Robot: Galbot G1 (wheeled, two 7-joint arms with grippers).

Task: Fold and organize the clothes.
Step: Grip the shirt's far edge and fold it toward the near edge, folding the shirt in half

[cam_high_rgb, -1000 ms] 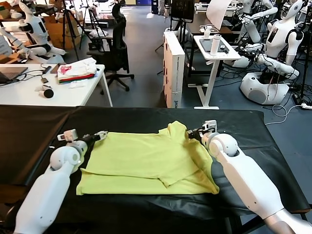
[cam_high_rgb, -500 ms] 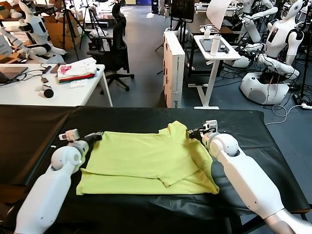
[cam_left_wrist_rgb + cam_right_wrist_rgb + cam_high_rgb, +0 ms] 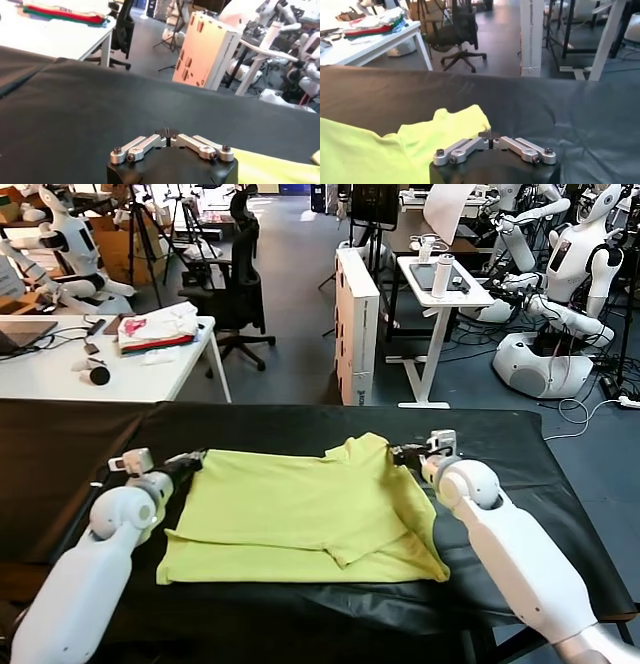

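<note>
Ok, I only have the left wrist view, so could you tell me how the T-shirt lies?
Observer: In the head view the T-shirt lies flat on the black table, with its right-arm side folded inward.
Operator: Thank you; where is the right claw?
Observer: The right claw is at the shirt's far edge, beside that fold.
Operator: And my left claw?
Observer: The left claw is at the shirt's far left corner.
</note>
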